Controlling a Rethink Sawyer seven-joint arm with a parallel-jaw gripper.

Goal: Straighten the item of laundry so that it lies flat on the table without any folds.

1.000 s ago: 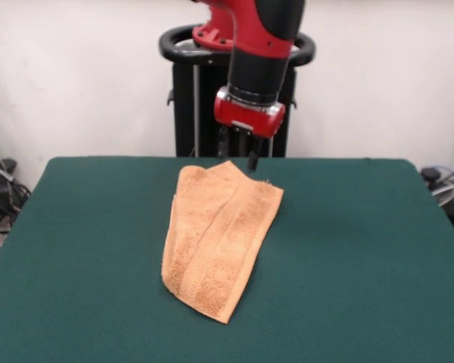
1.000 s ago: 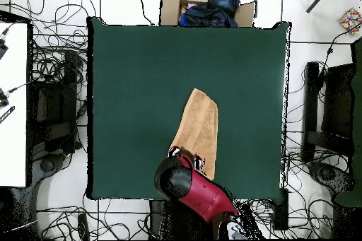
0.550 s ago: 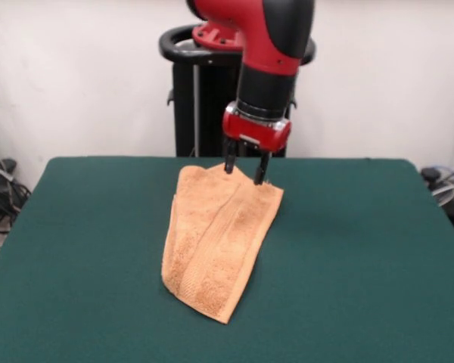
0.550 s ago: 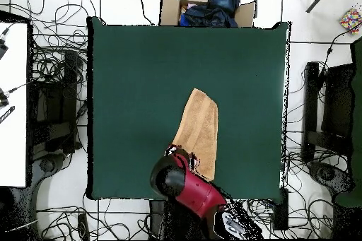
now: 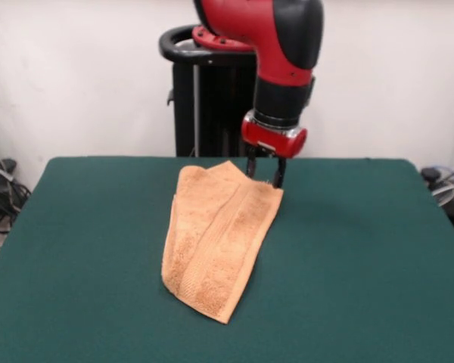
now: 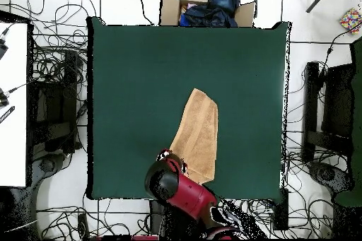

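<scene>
Towel [image 5: 216, 242], folded lengthwise, lies mid-table [image 5: 363, 257], its underlayers hidden. Gripper [image 5: 265, 172], fingers parted, holding nothing, stands at the far right corner; overhead, the arm [image 6: 185, 192] hides it.

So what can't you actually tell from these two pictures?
- Front view: whether the gripper touches the towel; its tips overlap the towel's far corner.
- Overhead view: the gripper and the towel's nearest end, covered by the arm.
- Both views: what lies under the towel's folded layers.
</scene>
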